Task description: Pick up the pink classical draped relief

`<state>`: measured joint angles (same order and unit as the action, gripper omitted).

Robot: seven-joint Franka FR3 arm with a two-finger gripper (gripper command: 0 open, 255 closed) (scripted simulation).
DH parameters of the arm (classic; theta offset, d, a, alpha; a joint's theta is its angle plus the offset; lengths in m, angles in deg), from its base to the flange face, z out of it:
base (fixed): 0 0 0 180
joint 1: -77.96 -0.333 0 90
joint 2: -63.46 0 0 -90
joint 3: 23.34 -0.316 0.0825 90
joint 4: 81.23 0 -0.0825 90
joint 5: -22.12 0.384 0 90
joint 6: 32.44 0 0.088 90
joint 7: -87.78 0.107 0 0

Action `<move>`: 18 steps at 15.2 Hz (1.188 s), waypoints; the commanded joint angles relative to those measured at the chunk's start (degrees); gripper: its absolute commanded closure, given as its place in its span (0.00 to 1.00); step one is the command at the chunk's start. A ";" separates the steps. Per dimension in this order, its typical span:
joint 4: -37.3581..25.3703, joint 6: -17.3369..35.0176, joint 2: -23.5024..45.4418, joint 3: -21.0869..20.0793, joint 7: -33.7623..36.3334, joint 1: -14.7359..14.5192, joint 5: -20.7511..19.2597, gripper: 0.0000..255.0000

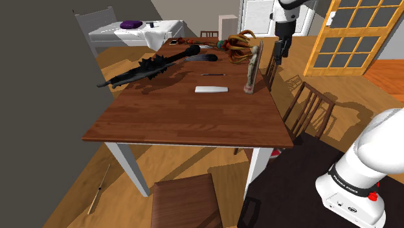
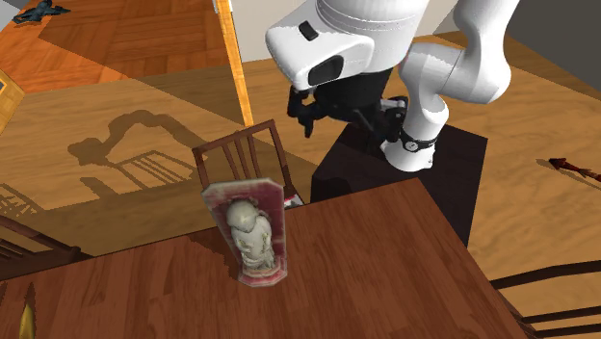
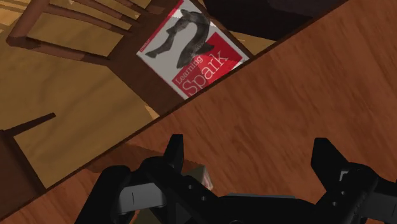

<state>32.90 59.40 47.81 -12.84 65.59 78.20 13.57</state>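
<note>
We see the pink relief [image 2: 252, 234] standing upright on the worktop [image 1: 188, 110], close to the edge that faces a slat-backed chair [image 2: 241, 154]. It is a thick slab with a rough pinkish-red border, and a pale, cream-coloured draped figure is raised from its face. The worktop is smooth, reddish-brown wood with a fine grain, set on white legs.

The claw [image 3: 251, 159] is open. Its two blocky black fingers [image 3: 175, 153] stand wide apart over the wood and clasp nothing. In the shoulder view the claw [image 1: 278, 52] hangs in the air just to the right of the relief [image 1: 254, 67], apart from it.

Past the worktop edge in the wrist view, a glossy red-and-white book [image 3: 191, 48] titled "Learning Spark" lies flat on a wooden chair seat.

Further along the worktop lie a long black spiky object [image 1: 152, 65], a flat white slab [image 1: 211, 89] and a tangled reddish-brown piece [image 1: 239, 46].
</note>
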 commanded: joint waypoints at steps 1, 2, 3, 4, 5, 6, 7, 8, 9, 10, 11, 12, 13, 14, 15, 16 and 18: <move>-4.42 0.60 4.13 0.48 -1.91 -0.21 0.29 0.00; -6.72 0.73 6.13 0.77 -2.95 -0.23 0.46 0.00; -9.10 0.80 8.15 1.03 -4.00 -0.22 0.67 0.00; -11.57 0.79 10.19 1.27 -5.04 -0.20 0.92 0.00; -14.14 0.72 12.26 1.48 -6.08 -0.14 1.21 0.00; -16.81 0.57 14.36 1.66 -7.12 -0.05 1.53 0.00; -19.59 0.34 16.50 1.82 -8.16 0.08 1.89 0.00; -22.50 0.02 18.68 1.95 -9.19 0.23 2.27 0.00; -25.56 -0.39 20.91 2.07 -10.21 0.41 2.68 0.00; -28.78 -0.90 23.21 2.15 -11.22 0.64 3.12 0.00; -32.19 -1.52 25.59 2.20 -12.21 0.92 3.59 0.00; -35.83 -2.28 28.07 2.22 -13.20 1.25 4.07 0.00; -39.75 -3.19 30.68 2.22 -14.16 1.62 4.59 0.00; -42.73 -3.94 32.62 2.19 -14.84 1.93 4.97 0.00; -41.50 -3.03 32.31 2.14 -14.71 1.89 4.89 0.00; -40.29 -2.11 32.01 2.12 -14.59 1.84 4.82 0.00; -38.05 -0.36 31.53 2.09 -14.37 1.73 4.71 0.00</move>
<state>-5.70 58.40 79.22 -10.74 51.18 79.94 18.28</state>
